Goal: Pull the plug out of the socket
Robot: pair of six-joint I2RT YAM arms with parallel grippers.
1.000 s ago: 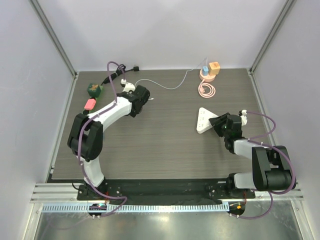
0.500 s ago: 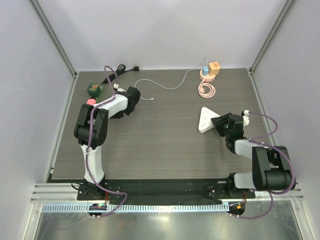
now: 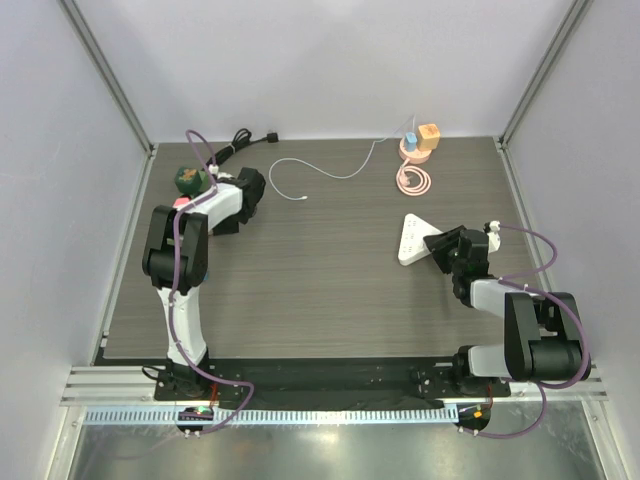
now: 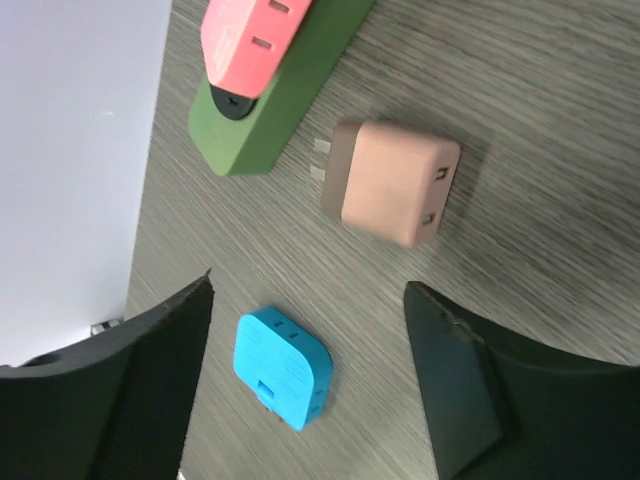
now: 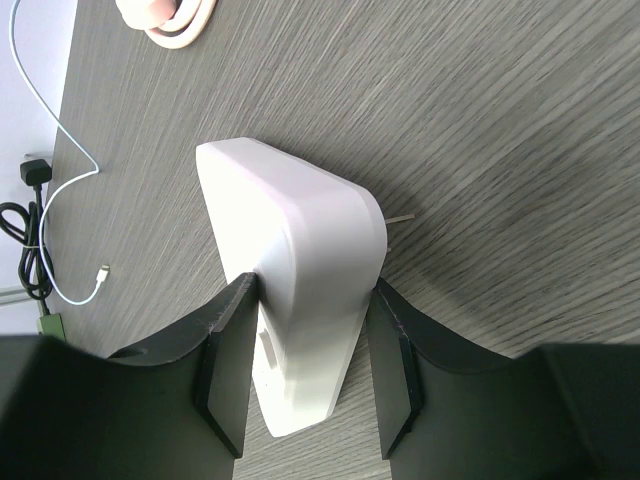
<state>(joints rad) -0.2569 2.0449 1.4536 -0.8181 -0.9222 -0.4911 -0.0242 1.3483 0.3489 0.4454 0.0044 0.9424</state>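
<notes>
right hand (image 5: 312,300): it is clamping the white socket (image 5: 290,220), one finger pressing on each flank, at the right of the overhead view.
white socket: it is held tilted on the tabletop (image 3: 320,280). No plug is showing in it from either view, so the pull is looking done to me.
left hand (image 4: 308,290): it is hanging spread wide and carrying nothing, at the left of the overhead view, farther back than the other arm.
pale pink plug (image 4: 390,183): it is lying loose below that hand with its prongs bared, touching neither finger and well apart from the socket. I am taking it for the task's plug, though I cannot be sure.
blue adapter (image 4: 283,368): it is sitting between the spread fingers, near the pink one but apart from it.
green strip (image 4: 250,130): it is lying just beyond, at the upper left of the wrist view, with a red plug (image 4: 255,40) resting on top. Whether that one is plugged in I cannot tell.
white cable (image 3: 345,177): it is trailing across the far tabletop, its loose end lying near the left arm.
risk, left: a low retreat could be sweeping the loose pieces or snagging the cable.
risk, right: a skewed release could be dragging the socket.
</notes>
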